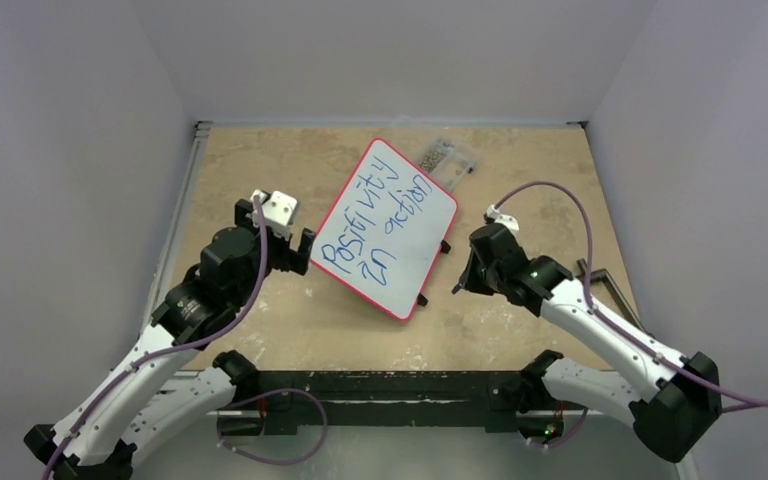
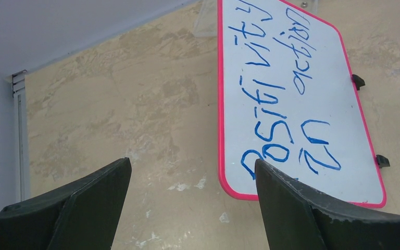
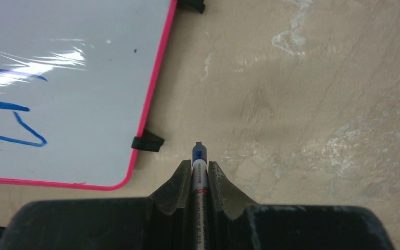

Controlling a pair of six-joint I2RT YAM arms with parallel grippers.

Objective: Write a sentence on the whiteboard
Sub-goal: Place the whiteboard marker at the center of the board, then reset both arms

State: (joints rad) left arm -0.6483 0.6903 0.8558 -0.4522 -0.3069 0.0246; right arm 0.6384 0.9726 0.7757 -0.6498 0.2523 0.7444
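We see the whiteboard point(image 1: 385, 232) at frame centre, between our gaping left gripper point(image 2: 192, 164) and right gripper point(image 3: 199, 162) clamping a marker point(image 3: 199, 182).

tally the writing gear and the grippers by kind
whiteboard: 1
marker: 1
grippers: 2 (left gripper open and empty, right gripper shut on the marker)
total: 4
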